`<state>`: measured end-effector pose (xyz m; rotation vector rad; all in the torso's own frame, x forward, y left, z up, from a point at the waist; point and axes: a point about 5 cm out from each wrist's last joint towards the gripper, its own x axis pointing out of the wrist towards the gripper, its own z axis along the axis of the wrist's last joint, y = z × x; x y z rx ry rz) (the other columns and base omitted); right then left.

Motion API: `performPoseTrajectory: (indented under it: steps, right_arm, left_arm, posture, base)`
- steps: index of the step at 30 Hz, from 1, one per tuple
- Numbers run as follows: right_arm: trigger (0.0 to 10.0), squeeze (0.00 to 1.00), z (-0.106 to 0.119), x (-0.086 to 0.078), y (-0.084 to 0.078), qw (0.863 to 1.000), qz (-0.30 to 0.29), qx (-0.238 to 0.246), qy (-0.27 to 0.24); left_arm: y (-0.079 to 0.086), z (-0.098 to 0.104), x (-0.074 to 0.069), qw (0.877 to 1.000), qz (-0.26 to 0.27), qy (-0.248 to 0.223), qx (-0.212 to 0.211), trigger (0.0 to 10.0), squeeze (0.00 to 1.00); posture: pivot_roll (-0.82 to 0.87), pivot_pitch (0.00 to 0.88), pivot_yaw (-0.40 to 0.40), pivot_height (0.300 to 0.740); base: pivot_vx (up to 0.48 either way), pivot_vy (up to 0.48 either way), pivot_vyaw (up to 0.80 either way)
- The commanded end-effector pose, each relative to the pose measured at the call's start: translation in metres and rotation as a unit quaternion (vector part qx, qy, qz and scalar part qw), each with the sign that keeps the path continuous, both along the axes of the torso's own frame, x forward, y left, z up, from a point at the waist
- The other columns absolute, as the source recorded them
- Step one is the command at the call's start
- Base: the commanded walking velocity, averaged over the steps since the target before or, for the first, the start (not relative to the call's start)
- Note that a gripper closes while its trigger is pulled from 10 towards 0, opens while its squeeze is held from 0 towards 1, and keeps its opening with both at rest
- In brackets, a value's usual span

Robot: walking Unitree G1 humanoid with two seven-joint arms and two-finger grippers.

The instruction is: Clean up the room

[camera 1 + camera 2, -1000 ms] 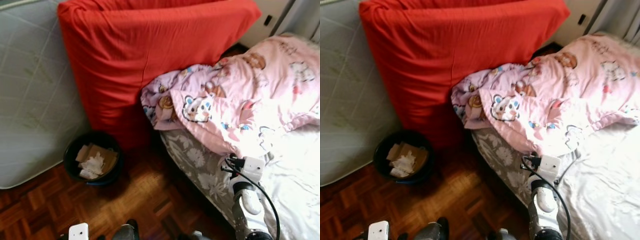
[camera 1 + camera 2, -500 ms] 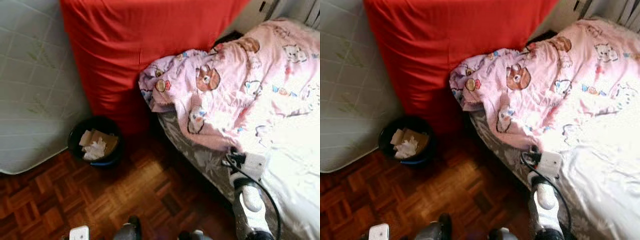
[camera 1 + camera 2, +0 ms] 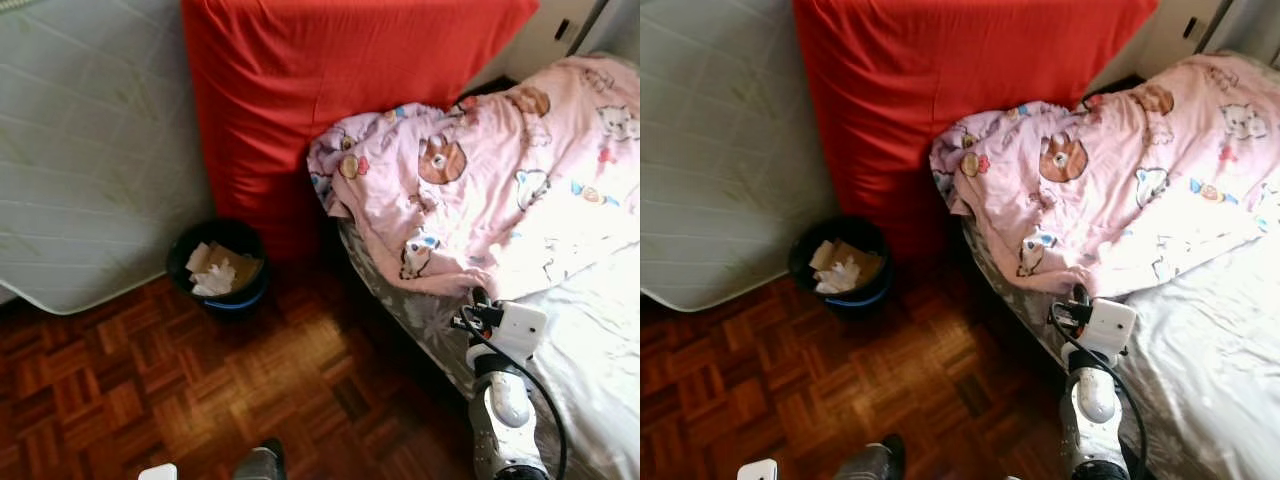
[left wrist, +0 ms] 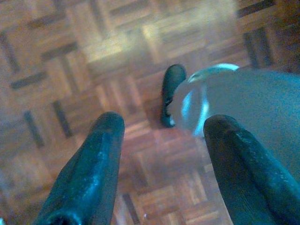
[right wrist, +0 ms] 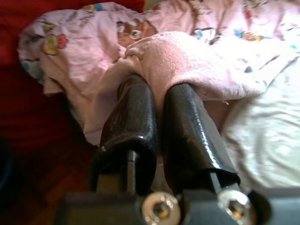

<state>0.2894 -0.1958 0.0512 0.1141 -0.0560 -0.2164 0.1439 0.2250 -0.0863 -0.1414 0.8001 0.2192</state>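
Two fingers of my right gripper (image 5: 157, 108) are pinching the pink blanket (image 5: 187, 61). Bin (image 3: 220, 270) sits well off to its left. Left gripper (image 4: 164, 159) is spread over the floor (image 4: 70, 56).

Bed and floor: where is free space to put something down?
Free: the white sheet below the pink blanket, and the parquet floor in front of the black bin. Crowded: the bed's head end, where the right gripper pinches the blanket.

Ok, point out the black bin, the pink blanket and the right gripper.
black bin (image 3: 250, 290): left eye view, on its front rim.
pink blanket (image 3: 480, 190): left eye view, on the middle of the printed fabric.
right gripper (image 5: 157, 84): right wrist view, between its fingertips, pinching the blanket's edge.
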Motion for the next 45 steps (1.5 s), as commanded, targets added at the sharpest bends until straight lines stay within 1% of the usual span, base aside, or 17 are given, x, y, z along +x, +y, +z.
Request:
performPoseTrajectory:
  steps: [1, 4, 8, 11, 16, 18, 20, 22, 24, 25, 28, 31, 36, 38, 39, 42, 45]
  right_arm:
    - [10.0, 0.00, 0.001, -0.003, -0.002, 1.000, -0.001, -0.010, -0.010]
    - [10.0, 0.00, 0.000, -0.007, -0.002, 1.000, -0.004, -0.013, -0.010]
    - [10.0, 0.00, 0.001, -0.013, -0.008, 0.999, -0.033, -0.020, -0.016]
    - [10.0, 0.00, -0.002, -0.018, -0.011, 0.999, -0.039, -0.026, -0.005]
    - [10.0, 0.00, -0.007, -0.030, -0.015, 0.998, -0.055, -0.036, 0.001]
    - [10.0, 0.00, -0.012, -0.033, -0.013, 0.998, -0.050, -0.036, 0.017]
    - [10.0, 0.00, -0.023, -0.036, -0.012, 0.998, -0.045, -0.018, 0.050]
    - [10.0, 0.00, -0.043, -0.041, -0.012, 0.992, -0.042, 0.001, 0.118]
    - [10.0, 0.00, -0.055, -0.046, -0.012, 0.986, -0.044, 0.012, 0.158]
    - [10.0, 0.00, -0.063, -0.049, -0.012, 0.981, -0.042, 0.006, 0.188]
    - [10.0, 0.00, -0.075, -0.058, -0.012, 0.974, -0.038, 0.018, 0.224]
    - [10.0, 0.00, -0.080, -0.060, -0.013, 0.969, -0.035, 0.012, 0.242]
    - [10.0, 0.00, -0.085, -0.060, -0.013, 0.963, -0.036, 0.032, 0.265]
    - [10.0, 0.00, -0.086, -0.058, -0.011, 0.962, -0.026, 0.052, 0.268]
    - [10.0, 0.00, -0.085, -0.056, -0.005, 0.963, -0.006, 0.062, 0.264]
    - [10.0, 0.00, -0.087, -0.055, 0.000, 0.961, 0.014, 0.069, 0.269]
    - [10.0, 0.00, -0.089, -0.055, 0.001, 0.958, 0.014, 0.074, 0.276]
  left_arm:
    - [0.000, -0.002, -0.005, 1.000, -0.009, 0.015, 0.004, 10.0, 0.00]
    - [0.000, -0.002, -0.005, 1.000, -0.013, 0.015, 0.004, 10.0, 0.00]
    - [-0.001, -0.002, -0.004, 1.000, -0.019, 0.014, 0.005, 10.0, 0.00]
    - [-0.001, -0.002, -0.004, 1.000, -0.021, 0.015, 0.005, 10.0, 0.00]
    - [-0.001, -0.002, -0.004, 1.000, -0.023, 0.016, 0.006, 10.0, 0.00]
    - [-0.001, -0.002, -0.004, 1.000, -0.026, 0.016, 0.007, 10.0, 0.00]
    - [-0.002, -0.002, -0.003, 0.999, -0.031, 0.017, 0.008, 10.0, 0.00]
    - [-0.002, -0.002, -0.003, 0.999, -0.036, 0.018, 0.008, 10.0, 0.00]
    - [-0.003, -0.002, -0.003, 0.999, -0.038, 0.017, 0.008, 10.0, 0.00]
    - [-0.003, -0.002, -0.003, 0.999, -0.040, 0.017, 0.009, 10.0, 0.00]
    - [-0.003, -0.002, -0.002, 0.999, -0.045, 0.017, 0.010, 10.0, 0.00]
    - [-0.003, -0.002, -0.003, 0.999, -0.046, 0.017, 0.011, 10.0, 0.00]
    - [-0.003, -0.002, -0.003, 0.999, -0.049, 0.020, 0.013, 10.0, 0.00]
    - [-0.003, -0.002, -0.003, 0.998, -0.051, 0.021, 0.013, 10.0, 0.00]
    - [-0.003, -0.002, -0.003, 0.998, -0.052, 0.022, 0.014, 10.0, 0.00]
    - [-0.003, -0.002, -0.003, 0.998, -0.054, 0.022, 0.015, 10.0, 0.00]
    - [-0.003, -0.002, -0.003, 0.998, -0.056, 0.022, 0.015, 10.0, 0.00]
  posture:
    - [0.13, 0.218, -0.056, 0.740]
    - [0.13, 0.215, -0.058, 0.740]
    - [0.13, 0.213, -0.061, 0.740]
    - [0.13, 0.209, -0.064, 0.740]
    - [0.14, 0.204, -0.066, 0.740]
    - [0.14, 0.204, -0.066, 0.740]
    - [0.13, 0.200, -0.067, 0.740]
    - [0.13, 0.199, -0.068, 0.740]
    - [0.13, 0.200, -0.071, 0.740]
    - [0.13, 0.200, -0.071, 0.740]
    - [0.13, 0.209, -0.072, 0.740]
    - [0.13, 0.209, -0.071, 0.740]
    - [0.12, 0.218, -0.072, 0.740]
    - [0.12, 0.219, -0.072, 0.740]
    - [0.13, 0.219, -0.072, 0.740]
    - [0.12, 0.221, -0.072, 0.740]
    - [0.13, 0.221, -0.072, 0.740]
  base:
    - [0.000, 0.000, 0.00]
    - [0.000, 0.000, 0.00]
    - [0.000, 0.000, 0.00]
    - [0.000, 0.000, 0.00]
    - [0.000, 0.000, 0.00]
    - [0.000, 0.000, 0.00]
    - [0.000, 0.000, 0.00]
    - [0.000, 0.000, 0.00]
    - [0.000, 0.000, 0.00]
    - [0.000, 0.000, 0.00]
    - [0.000, 0.000, 0.00]
    - [0.000, 0.000, 0.00]
    - [0.000, 0.000, 0.00]
    - [0.000, 0.000, 0.00]
    - [0.000, 0.000, 0.00]
    - [0.000, 0.000, 0.00]
    - [0.000, 0.000, 0.00]
